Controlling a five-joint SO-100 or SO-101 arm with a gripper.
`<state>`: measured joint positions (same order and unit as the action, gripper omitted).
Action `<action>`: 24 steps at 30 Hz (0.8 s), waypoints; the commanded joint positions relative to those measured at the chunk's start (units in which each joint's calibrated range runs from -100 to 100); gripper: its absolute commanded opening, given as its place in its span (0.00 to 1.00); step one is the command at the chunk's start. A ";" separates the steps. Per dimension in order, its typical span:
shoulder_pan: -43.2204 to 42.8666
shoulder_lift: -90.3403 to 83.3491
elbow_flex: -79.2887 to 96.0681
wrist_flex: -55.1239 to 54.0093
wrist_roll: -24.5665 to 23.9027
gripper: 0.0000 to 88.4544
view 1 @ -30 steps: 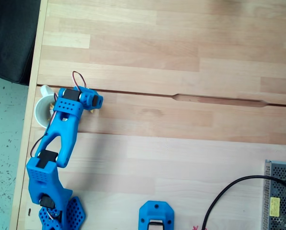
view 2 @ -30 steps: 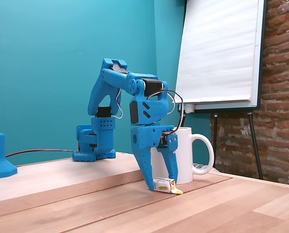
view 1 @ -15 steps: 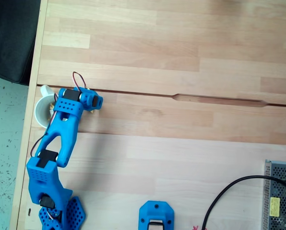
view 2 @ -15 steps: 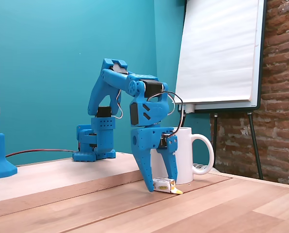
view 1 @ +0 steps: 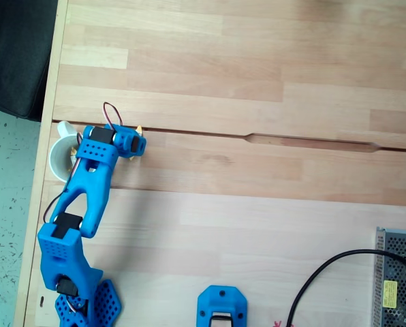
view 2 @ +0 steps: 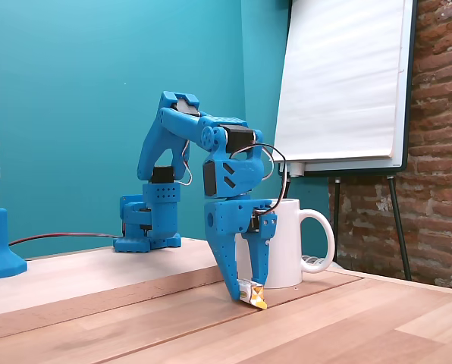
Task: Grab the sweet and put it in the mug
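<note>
In the side-on fixed view, the blue arm's hand [view 2: 247,290] points straight down at the wooden surface [view 2: 340,318], its two fingers drawn in tight on the sweet [view 2: 252,293]. The sweet sits pinched at the fingertips, tilted, with one golden-yellow twisted end sticking out toward 5 o'clock and touching or nearly touching the surface. The white mug [view 2: 287,243] stands just behind the hand, at about 1 o'clock from it in this view, handle turned toward 3 o'clock.

In the fixed view from above, the mug [view 1: 58,155] lies at 9 o'clock from the hand [view 1: 133,144], partly covered by the arm, and a small yellow wrapper tip shows at the hand's edge.

The step in hand appears to be securing the grasp before lifting. To do it well, the fingers should hold firm pressure on the wrapper's body, not only on a twisted end, since the slick wrapper could slip. The lift should go straight up, high enough to clear the mug's rim, before swinging across over the opening.
</note>
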<state>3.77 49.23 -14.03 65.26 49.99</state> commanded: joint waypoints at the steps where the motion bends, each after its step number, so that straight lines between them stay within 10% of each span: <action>1: 0.23 -2.50 -1.49 -0.50 0.05 0.05; 24: -1.15 -52.76 26.43 -1.22 -14.75 0.04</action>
<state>3.62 3.72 8.20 65.17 35.43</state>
